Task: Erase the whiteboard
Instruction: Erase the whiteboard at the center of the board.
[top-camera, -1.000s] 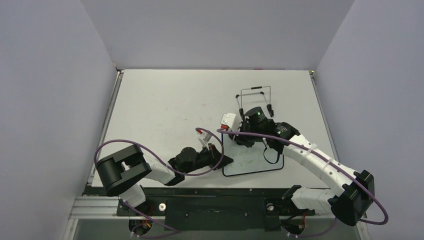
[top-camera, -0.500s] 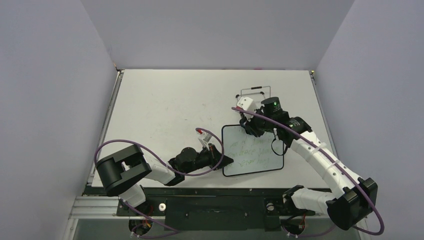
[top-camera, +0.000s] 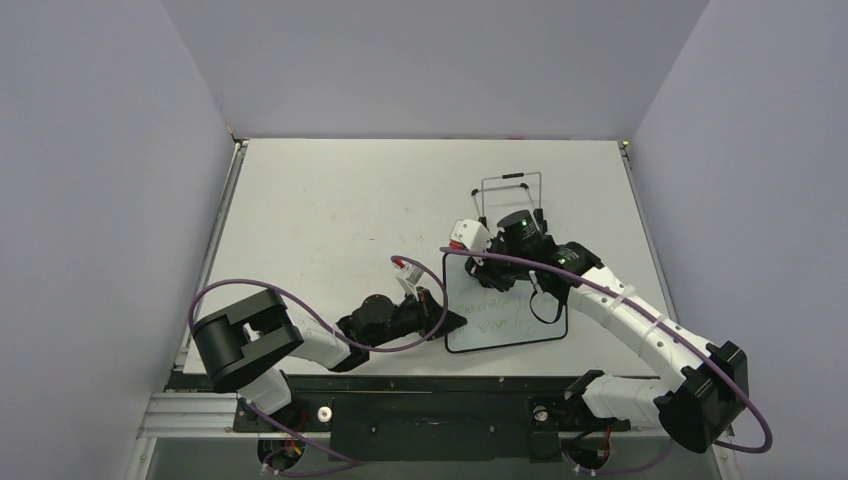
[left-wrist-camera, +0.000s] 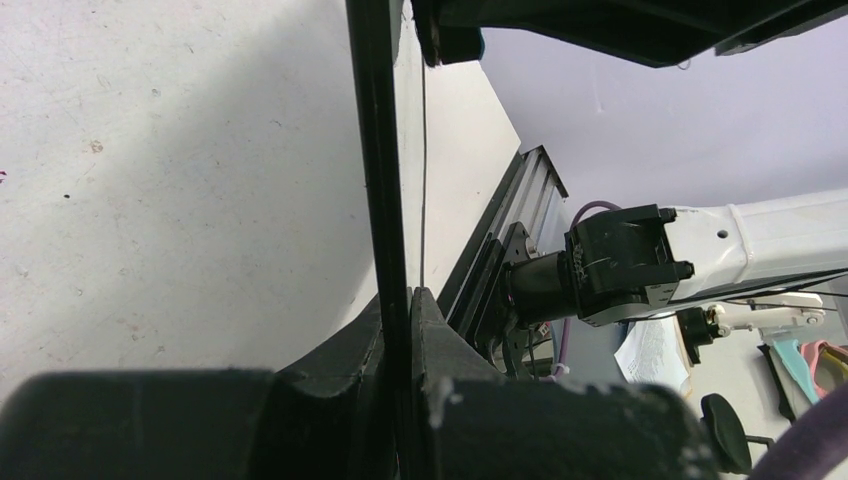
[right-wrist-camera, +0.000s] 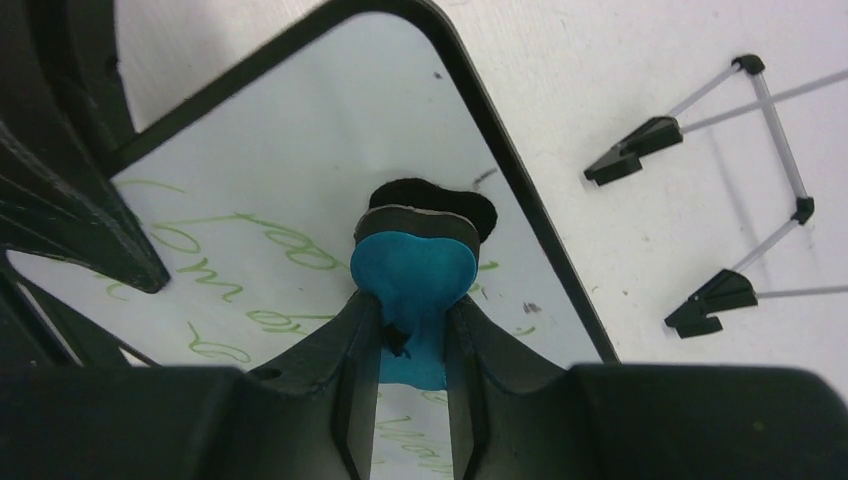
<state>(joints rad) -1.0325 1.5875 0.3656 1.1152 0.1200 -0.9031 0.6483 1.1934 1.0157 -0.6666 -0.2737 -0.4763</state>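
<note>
- Left jaws clamp the whiteboard (top-camera: 520, 335) at its near-left edge; right jaws grip a blue eraser (right-wrist-camera: 412, 265) against it.
- We see green writing (top-camera: 497, 308) across most; erasing looks barely begun.

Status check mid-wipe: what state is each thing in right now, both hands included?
whiteboard: held up off the table, green writing on it, left edge clamped.
eraser: gripped, felt side apparently against the board near its far edge.
wire stand: empty, lying beyond the board.
left hand: shut on the whiteboard's edge.
right hand: shut on the eraser.
</note>
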